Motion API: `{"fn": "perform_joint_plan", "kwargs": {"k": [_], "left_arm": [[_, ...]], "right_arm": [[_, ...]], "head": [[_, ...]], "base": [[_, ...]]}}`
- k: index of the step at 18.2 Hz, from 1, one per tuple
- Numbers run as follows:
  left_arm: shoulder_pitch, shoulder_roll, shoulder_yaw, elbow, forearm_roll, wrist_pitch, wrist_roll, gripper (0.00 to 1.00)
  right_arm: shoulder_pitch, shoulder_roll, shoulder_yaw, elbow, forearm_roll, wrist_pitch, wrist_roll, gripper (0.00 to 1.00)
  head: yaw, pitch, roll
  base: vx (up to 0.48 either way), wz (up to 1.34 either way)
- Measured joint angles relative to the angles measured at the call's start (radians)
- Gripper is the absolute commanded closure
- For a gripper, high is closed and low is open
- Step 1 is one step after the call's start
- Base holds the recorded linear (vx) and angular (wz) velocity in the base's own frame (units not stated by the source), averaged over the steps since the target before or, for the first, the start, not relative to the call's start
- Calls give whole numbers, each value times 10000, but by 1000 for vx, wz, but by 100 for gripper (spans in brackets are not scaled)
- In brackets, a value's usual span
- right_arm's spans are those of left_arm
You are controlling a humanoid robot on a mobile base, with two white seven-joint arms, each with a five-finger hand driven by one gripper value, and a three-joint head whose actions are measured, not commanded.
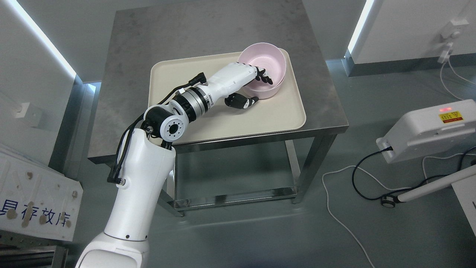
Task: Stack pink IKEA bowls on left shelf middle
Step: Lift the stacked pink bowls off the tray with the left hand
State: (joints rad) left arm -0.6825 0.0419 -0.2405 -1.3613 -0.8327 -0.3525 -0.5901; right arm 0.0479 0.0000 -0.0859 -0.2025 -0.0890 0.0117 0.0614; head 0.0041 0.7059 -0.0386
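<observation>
Two nested pink bowls stand upright at the far right corner of a beige tray point(208, 119) on a grey metal table point(156, 41). My left hand point(256, 88) reaches in from the lower left and straddles the bowls' near wall. Its dark fingers point(264, 76) curl over the rim into the upper bowl, and the thumb point(242, 101) lies outside against the base of the wall. The bowls rest on the tray. No shelf is visible, nor is my right arm.
The table has a lower steel crossbar point(234, 197). A white device point(427, 128) with a red light and black and white cables point(357, 175) sits on the floor at the right. A white panel with blue lettering point(37, 201) leans at the lower left.
</observation>
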Motion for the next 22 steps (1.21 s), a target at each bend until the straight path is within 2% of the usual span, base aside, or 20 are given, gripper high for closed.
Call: {"fn": "perform_joint_plan", "kwargs": {"k": [2,6,14,22], "left_arm": [[5,17,63,5,-37,-222,0,87],[10,25,290,12,-61,-615,-1,90],[72,25,1383,-221,150,-1818,-385,90],[293,22,2640,-1022,1362,-2601,-1420,90]], "right_arm": [[0,0,0,0,0,0,0,0],[-2,0,0,0,0,0,0,0],[-3,0,0,0,0,0,0,0],[-2,0,0,0,0,0,0,0]], "head": [[0,0,0],[0,0,0],[0,0,0],[0,0,0]], "base": [[0,0],[0,0],[0,0],[0,0]]}}
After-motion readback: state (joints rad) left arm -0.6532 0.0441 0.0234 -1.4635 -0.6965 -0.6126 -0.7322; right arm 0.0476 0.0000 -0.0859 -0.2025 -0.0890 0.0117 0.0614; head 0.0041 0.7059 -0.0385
